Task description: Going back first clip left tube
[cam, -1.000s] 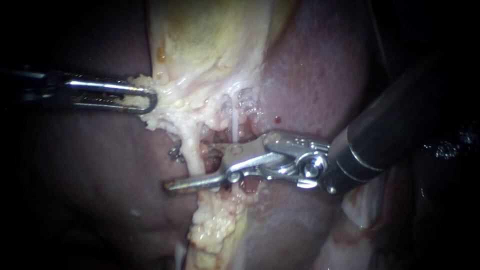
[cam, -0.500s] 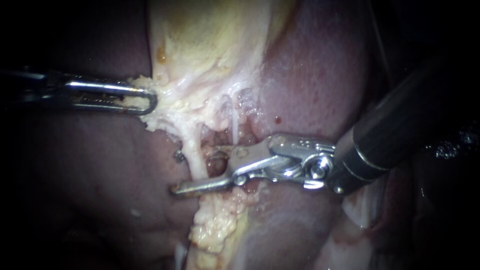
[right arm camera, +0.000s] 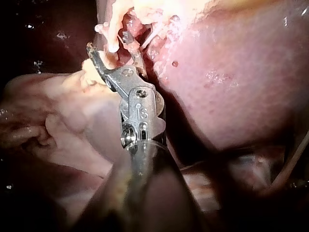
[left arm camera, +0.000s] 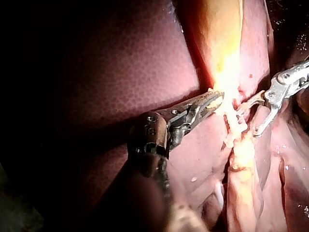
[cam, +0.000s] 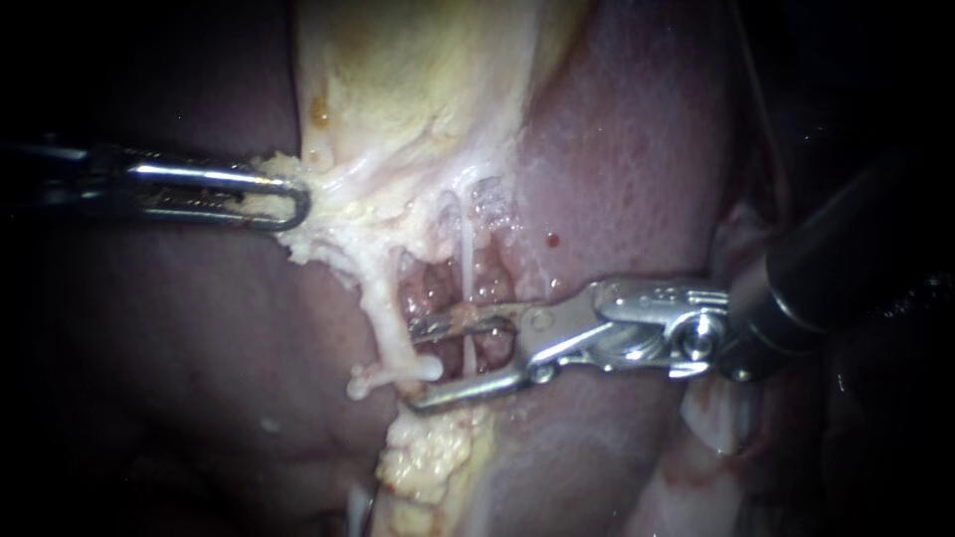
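My left instrument (cam: 290, 204) comes in from the left, its jaws shut on the pale fatty edge of the gallbladder (cam: 418, 89) and holding it taut. The thick whitish left tube (cam: 383, 313) runs down from that edge to a short pale crosspiece; I cannot tell whether that is a clip. My right instrument (cam: 418, 365) lies just right of this tube with its jaws open. A thin white right tube (cam: 468, 268) passes between them. The left wrist view shows my left instrument (left arm camera: 212, 99) on bright tissue and my right instrument (left arm camera: 247, 121) open beyond it. In the right wrist view, my right instrument (right arm camera: 116, 55) has its jaws spread below the tube (right arm camera: 112, 34).
Dark red liver (cam: 199, 378) surrounds the site on both sides. A lumpy yellow strip of fat (cam: 433, 452) hangs below the right instrument's jaws. Raw pink tissue (cam: 438, 288) shows between the two tubes.
My right instrument has drawn back to the right, off the left tube, and its open jaws now straddle the thin right tube. The left tube's lower end is uncovered. My left instrument has held still.
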`<move>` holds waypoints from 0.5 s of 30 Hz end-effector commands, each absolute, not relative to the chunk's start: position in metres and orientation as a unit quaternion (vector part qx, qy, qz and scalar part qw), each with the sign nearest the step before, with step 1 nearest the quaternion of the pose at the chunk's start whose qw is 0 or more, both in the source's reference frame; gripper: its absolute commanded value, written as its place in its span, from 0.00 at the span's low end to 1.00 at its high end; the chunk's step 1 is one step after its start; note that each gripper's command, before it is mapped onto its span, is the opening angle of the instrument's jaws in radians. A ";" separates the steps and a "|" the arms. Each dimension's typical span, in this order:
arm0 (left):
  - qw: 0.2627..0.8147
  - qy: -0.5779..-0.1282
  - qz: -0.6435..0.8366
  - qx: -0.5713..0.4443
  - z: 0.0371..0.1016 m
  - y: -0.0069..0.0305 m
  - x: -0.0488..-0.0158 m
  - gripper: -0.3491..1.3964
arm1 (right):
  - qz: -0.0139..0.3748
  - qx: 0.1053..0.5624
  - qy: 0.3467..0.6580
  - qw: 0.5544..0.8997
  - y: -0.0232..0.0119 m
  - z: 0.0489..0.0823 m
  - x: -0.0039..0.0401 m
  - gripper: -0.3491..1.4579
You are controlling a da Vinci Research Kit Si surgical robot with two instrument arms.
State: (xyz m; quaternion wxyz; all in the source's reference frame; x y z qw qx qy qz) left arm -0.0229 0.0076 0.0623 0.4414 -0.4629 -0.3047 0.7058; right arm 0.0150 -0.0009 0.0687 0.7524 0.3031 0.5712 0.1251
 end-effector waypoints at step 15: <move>0.441 -0.305 0.706 -0.463 0.0623 0.0076 -0.0227 0.00 | 0.124 0.223 0.586 0.769 0.0020 0.0645 0.0062 0.47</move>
